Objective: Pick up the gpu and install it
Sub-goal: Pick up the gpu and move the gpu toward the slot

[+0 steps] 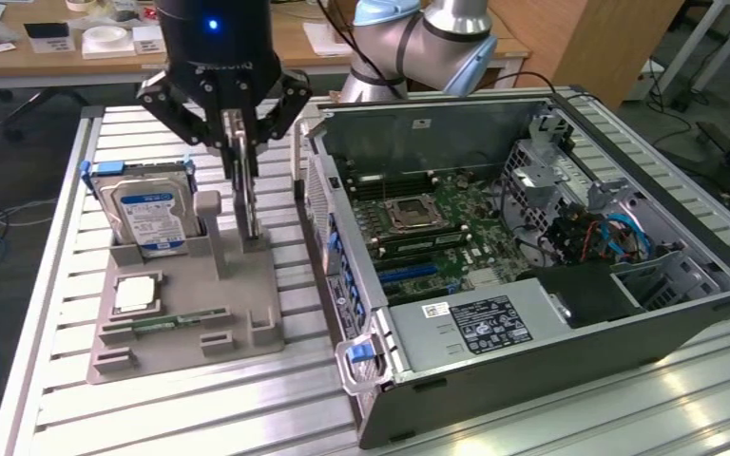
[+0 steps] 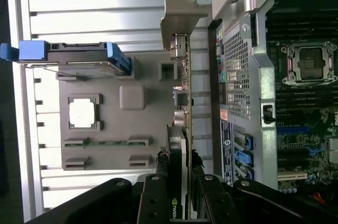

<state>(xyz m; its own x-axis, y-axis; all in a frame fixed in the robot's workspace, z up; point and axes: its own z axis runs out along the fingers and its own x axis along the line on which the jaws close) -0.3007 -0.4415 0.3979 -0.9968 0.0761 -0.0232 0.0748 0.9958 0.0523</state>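
We see the gripper (image 1: 240,133) pinching the gpu (image 1: 250,204) — card upright, on edge, just beside the open computer case (image 1: 530,375).

Gripper (image 2: 178,161): fingers closed on both faces of the gpu (image 2: 183,81). Card seen edge-on, silver bracket (image 2: 179,10) at the end away from the gripper. Gpu runs along the holder (image 2: 153,129) edge nearest the case (image 2: 245,71).
Holder, grey, on slatted table (image 2: 105,2): drive (image 2: 68,59) on edge with blue rails; cpu (image 2: 83,114); memory stick (image 2: 105,142).
Case, open: motherboard (image 2: 301,123) with socket (image 2: 309,65).
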